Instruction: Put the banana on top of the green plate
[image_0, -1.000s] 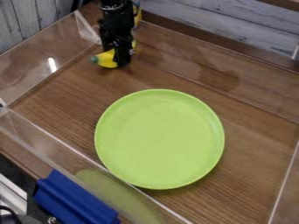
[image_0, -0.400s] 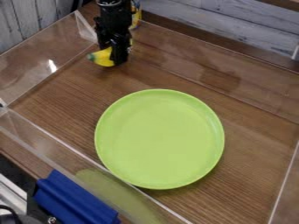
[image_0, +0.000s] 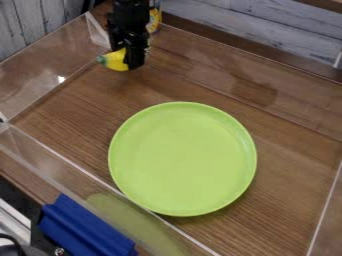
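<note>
Black and pointing straight down, the gripper (image_0: 127, 58) hangs in the upper left of the frame with its fingers clamped together on the banana (image_0: 115, 61). That small yellow fruit pokes out to the left of the fingertips, its greenish tip at the far left end, and the rest of it is partly hidden behind the dark fingers. Whether the banana touches the wooden tabletop (image_0: 287, 130) or sits just above it cannot be told from this view. The green plate (image_0: 182, 157) lies flat in the lower middle of the frame, a wide round lime-coloured disc with a shallow raised rim, and nothing rests on it. It is well apart from the banana, down and to the right of the gripper. Clear plastic walls (image_0: 40, 65) fence the work area along the left and lower edges, catching pale reflections. A blue object (image_0: 83, 232) sits at the bottom left corner outside the clear wall, with a pale green blurred shape just beside it. Grey planking (image_0: 267, 30) runs across the upper right behind the table.
</note>
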